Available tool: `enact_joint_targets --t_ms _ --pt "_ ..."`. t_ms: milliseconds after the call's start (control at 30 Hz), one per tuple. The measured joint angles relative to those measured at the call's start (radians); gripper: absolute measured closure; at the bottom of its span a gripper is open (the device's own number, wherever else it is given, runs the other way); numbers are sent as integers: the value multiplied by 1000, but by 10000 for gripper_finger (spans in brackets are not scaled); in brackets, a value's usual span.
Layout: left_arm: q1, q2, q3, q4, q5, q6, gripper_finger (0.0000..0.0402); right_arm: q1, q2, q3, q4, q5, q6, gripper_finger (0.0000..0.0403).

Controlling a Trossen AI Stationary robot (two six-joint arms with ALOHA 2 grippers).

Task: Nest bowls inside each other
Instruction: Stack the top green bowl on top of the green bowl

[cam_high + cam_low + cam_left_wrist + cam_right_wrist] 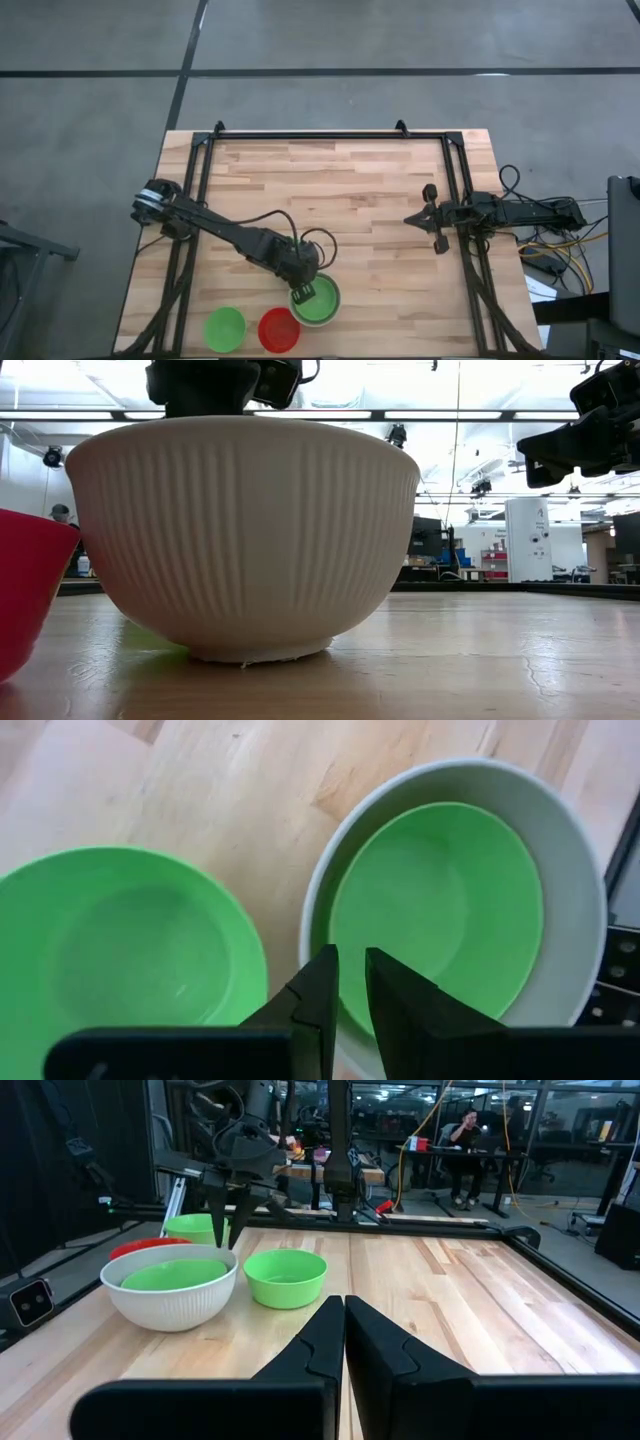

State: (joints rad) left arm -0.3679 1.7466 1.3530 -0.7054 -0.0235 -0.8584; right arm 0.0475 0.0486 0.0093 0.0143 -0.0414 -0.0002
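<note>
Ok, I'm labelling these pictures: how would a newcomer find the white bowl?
Find the wooden table's edge where the bowls sit. Seen from above, the white bowl is rightmost, under the left gripper. It alone is white, ribbed outside, with a green bowl nested inside.

The table (360,190) has a light wooden top with a black frame. Near one edge sit a white bowl (170,1295), a red bowl (278,330) and two green bowls (225,329) (285,1276). Another green bowl (440,905) sits inside the white one.
</note>
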Motion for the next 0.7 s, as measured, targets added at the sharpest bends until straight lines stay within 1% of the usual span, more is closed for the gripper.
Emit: enact_joint_targets --t_ms 167,333,400,500,700 --pt "1 -3 48 -46 -26 47 344 0 0 0 0 0 0 394" --pt "1 -35 76 -106 -116 49 344 0 0 0 0 0 0 394" --pt "2 -59 73 -114 -147 35 344 0 0 0 0 0 0 394" --pt "7 -93 61 -116 -162 21 344 0 0 0 0 0 0 394" --pt "11 -152 32 -104 -199 52 344 0 0 0 0 0 0 394"
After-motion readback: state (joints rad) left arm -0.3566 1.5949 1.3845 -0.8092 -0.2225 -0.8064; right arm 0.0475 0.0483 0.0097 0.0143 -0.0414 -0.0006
